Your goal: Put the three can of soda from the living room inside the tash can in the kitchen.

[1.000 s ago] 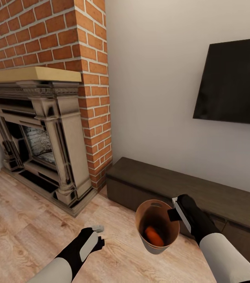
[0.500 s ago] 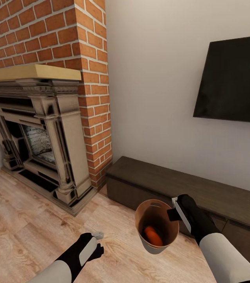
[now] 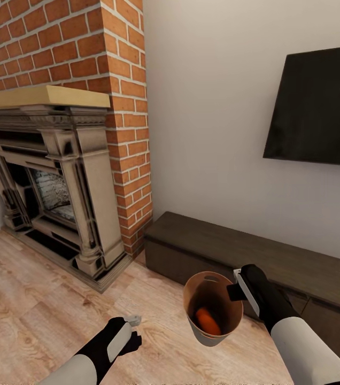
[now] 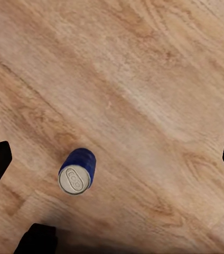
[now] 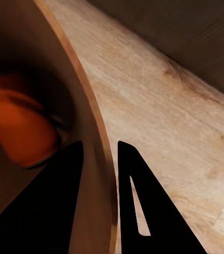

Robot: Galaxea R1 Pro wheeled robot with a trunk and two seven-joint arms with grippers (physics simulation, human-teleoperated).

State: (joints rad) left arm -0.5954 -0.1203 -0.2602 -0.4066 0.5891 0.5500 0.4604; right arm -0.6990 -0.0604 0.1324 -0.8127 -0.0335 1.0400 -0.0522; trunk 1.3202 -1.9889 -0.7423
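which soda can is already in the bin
The orange can, lying at the bottom of the bin that the right gripper holds by the rim. The dark blue can stands upright on the wood floor under the left gripper.

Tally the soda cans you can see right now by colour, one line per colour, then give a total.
Orange cans: 1, lying inside the trash can that the right end effector holds by its rim
Dark blue cans: 1, standing upright on the wood floor below the left end effector
Total: 2
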